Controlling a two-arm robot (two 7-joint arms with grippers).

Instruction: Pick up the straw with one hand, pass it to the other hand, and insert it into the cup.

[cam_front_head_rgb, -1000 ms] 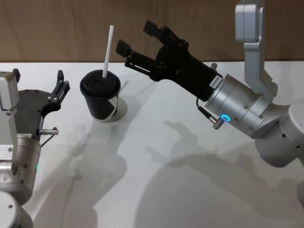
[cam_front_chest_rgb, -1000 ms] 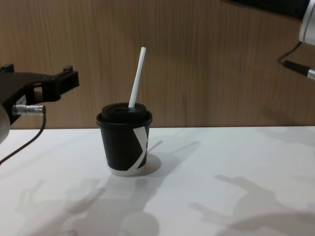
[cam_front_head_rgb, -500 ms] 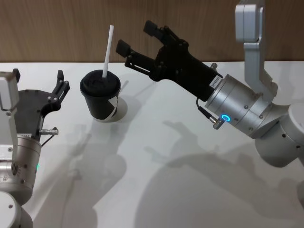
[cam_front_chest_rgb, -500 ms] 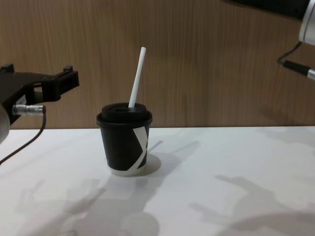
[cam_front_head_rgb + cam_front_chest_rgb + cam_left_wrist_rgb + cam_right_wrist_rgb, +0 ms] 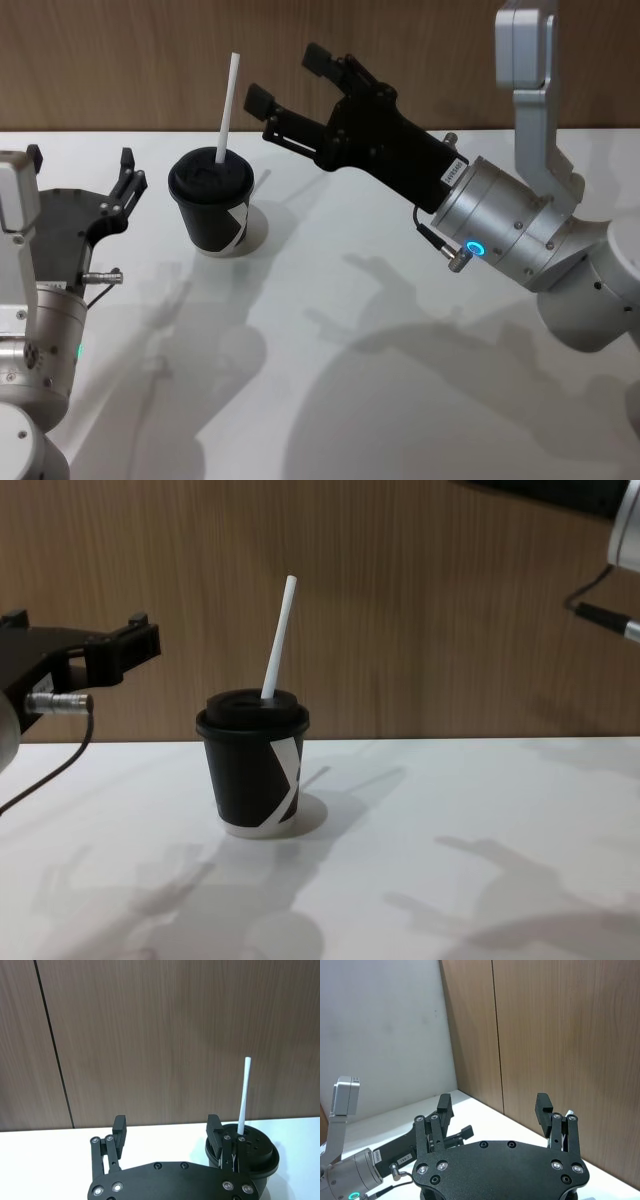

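Straw [image 5: 228,108]: seen upper left of centre in the head view, planted in the lid of the cup [image 5: 213,203] and tilted.
Cup: set on the white table [image 5: 330,330]; a white angular mark is borne on its side.
Right gripper [image 5: 285,80]: held spread wide, empty, upper centre beside the straw.
Left gripper [image 5: 80,158]: held wide, empty, at the left edge.
Backdrop: wood-panelled wall [image 5: 420,610].
Writing: a small wrist label, not legible.
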